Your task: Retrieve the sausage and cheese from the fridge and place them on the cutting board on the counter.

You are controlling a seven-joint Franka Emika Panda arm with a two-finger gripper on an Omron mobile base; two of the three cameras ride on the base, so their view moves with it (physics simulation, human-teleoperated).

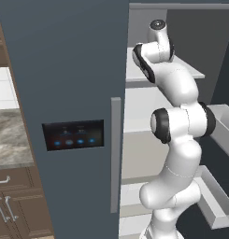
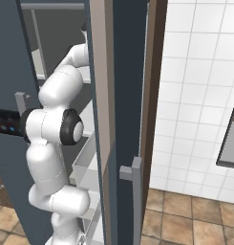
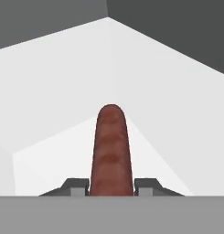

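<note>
- The pincer is clenched on the sausage; in the hand view its two dark tips press the sausage from either side near its close end.
- The sausage runs straight ahead from the tips, a dark maroon-red link with a rounded far end, pointing into the fridge.
- Under and ahead of the sausage lies a white shelf; whether the sausage touches it cannot be told.
- Beyond the shelf, a dark grey back wall meets it at an angle.
- In the left base view the arm rises from the lower right and bends into the open fridge, its upper links level with the upper shelf.
- To the arm's right, two grey door bins hang on the open door, one above the other.
- To the arm's left, the shut slate-blue door carries a black panel with blue lights and a grey bar handle.
- Farther left, well apart from the pincer, lies the marble worktop over brown cabinets.
- In the right base view the open door's edge stands right of the arm, with its own grey handle; past it is a white tiled wall.
</note>
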